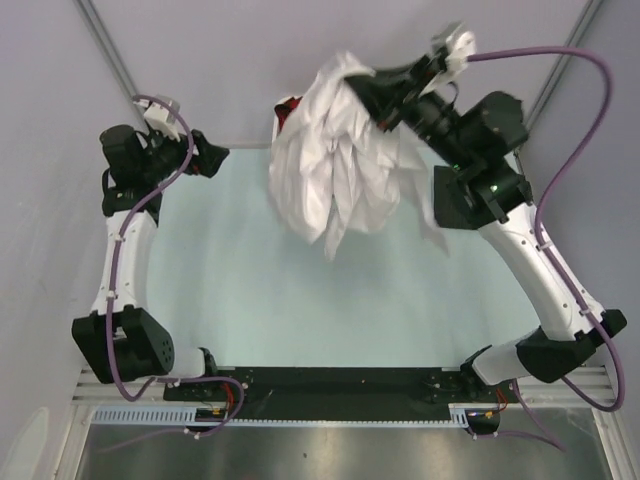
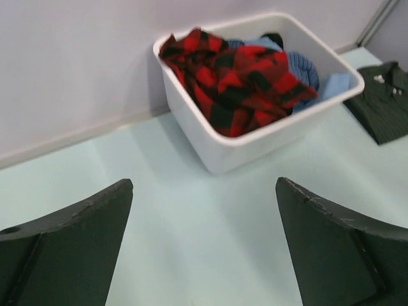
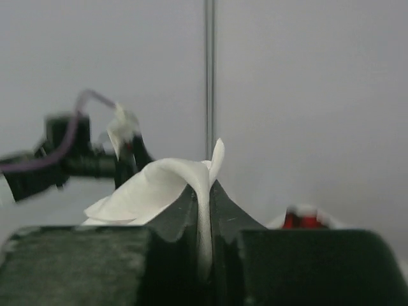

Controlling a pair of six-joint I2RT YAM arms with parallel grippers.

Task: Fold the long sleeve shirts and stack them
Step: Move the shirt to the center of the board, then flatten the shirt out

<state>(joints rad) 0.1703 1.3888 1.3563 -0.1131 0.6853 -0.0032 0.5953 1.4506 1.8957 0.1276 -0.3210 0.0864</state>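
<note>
The white long sleeve shirt (image 1: 335,165) hangs bunched in the air over the far middle of the table. My right gripper (image 1: 362,85) is shut on its top edge. In the right wrist view a fold of the white cloth (image 3: 159,185) stands pinched between the closed fingers of this gripper (image 3: 205,194). The dark green striped shirt (image 2: 381,102) lies flat on the table just right of the tub; the top view shows part of it. My left gripper (image 1: 215,158) is at the far left edge, open and holding nothing, its fingers wide apart over bare table (image 2: 204,183).
A white plastic tub (image 2: 255,150) stands against the back wall. It holds a red-and-black plaid cloth (image 2: 236,83) and a blue cloth (image 2: 306,70). In the top view the hanging shirt covers most of the tub (image 1: 288,108). Walls close in the table's far side.
</note>
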